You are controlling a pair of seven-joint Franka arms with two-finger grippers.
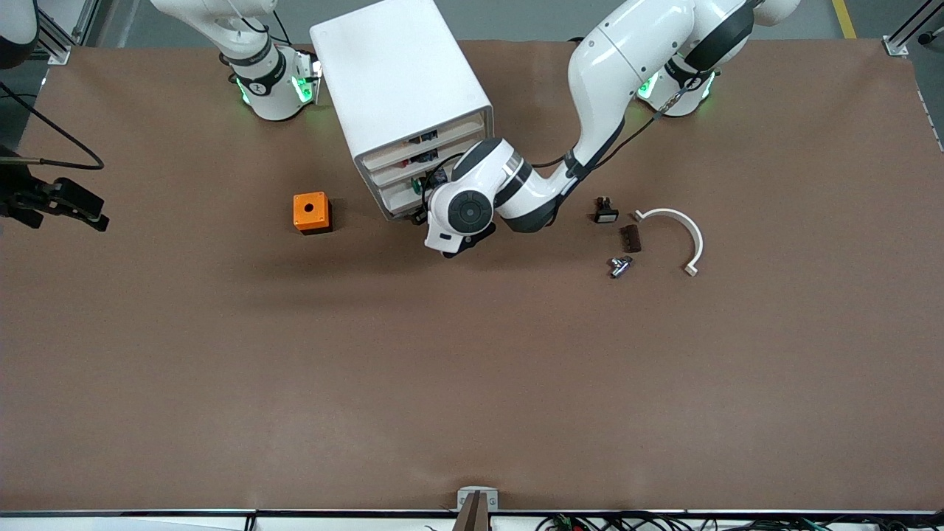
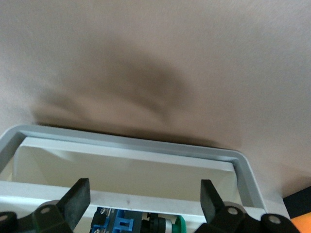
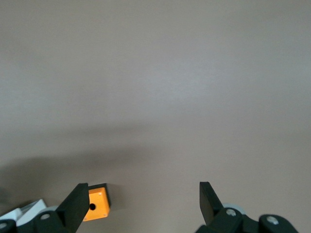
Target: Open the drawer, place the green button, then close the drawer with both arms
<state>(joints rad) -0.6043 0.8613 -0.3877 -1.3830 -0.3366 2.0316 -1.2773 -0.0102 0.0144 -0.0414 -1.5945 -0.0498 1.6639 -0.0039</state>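
The white cabinet (image 1: 402, 81) stands at the robots' edge of the table. Its third drawer (image 2: 131, 145) is shut, with a grey-white rim and a white inside. The button (image 2: 141, 225), green cap and black-and-blue body, lies on its side in the drawer; from the front its green cap (image 1: 415, 184) just shows. My left gripper (image 2: 146, 189) hangs open over the drawer and holds nothing; the left gripper (image 1: 457, 247) covers the drawer's front. My right gripper (image 3: 143, 191) is open and empty, high over the right arm's end of the table (image 1: 88, 210).
An orange box (image 1: 311, 212) with a round hole sits beside the cabinet toward the right arm's end. Toward the left arm's end lie a black button with a white cap (image 1: 605, 212), a brown block (image 1: 630, 237), a metal part (image 1: 620, 265) and a white curved clamp (image 1: 675, 228).
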